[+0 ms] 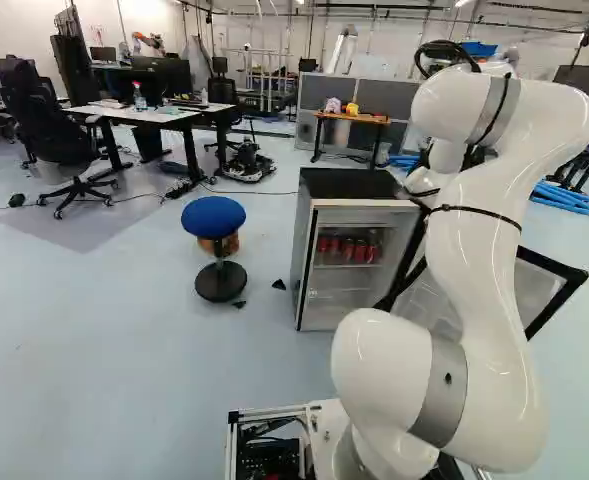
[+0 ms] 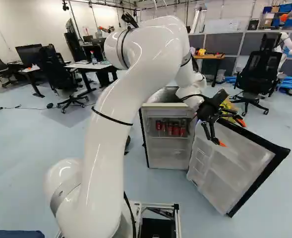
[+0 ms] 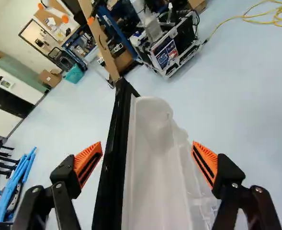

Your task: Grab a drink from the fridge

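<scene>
Lab, desks [image 1: 164,116], apparently another robot [image 2: 286,41]

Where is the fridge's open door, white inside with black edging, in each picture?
Left base view: the white, black-edged door is at the right, partly behind the white arm.
Right base view: right of the middle, swung wide.
Wrist view: between the black gripper's open fingers, extending ahead.
Shared landmark: blue tubes on the floor.
</scene>
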